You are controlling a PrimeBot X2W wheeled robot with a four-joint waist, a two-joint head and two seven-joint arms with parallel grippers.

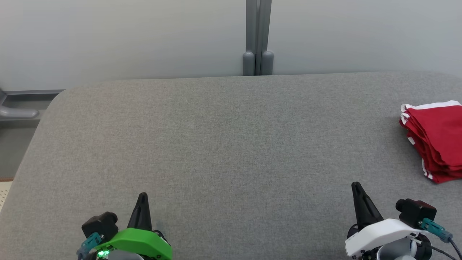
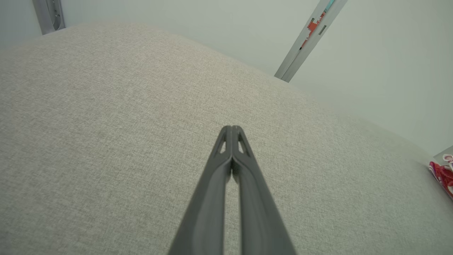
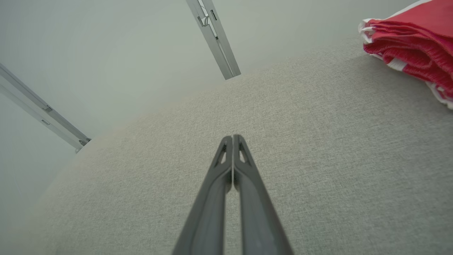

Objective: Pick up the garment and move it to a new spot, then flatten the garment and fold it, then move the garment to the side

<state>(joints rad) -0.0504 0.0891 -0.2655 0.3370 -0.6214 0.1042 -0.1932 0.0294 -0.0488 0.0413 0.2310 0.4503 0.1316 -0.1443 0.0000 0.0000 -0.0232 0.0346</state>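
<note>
One red garment with white trim, folded in layers, lies at the right edge of the grey fabric-covered table; it is partly out of sight, possibly shorts. Two grippers rest well apart from it. Left gripper, green housing, has its fingers pressed together on nothing. Right gripper, white housing, is likewise clenched and empty, and is the nearer to the garment.

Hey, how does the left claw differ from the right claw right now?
The left claw has a green housing; the right claw has a white housing. The right claw sits near the folded red garment; the left claw is far across the grey surface from it. Both are shut, empty and point forward.
</note>
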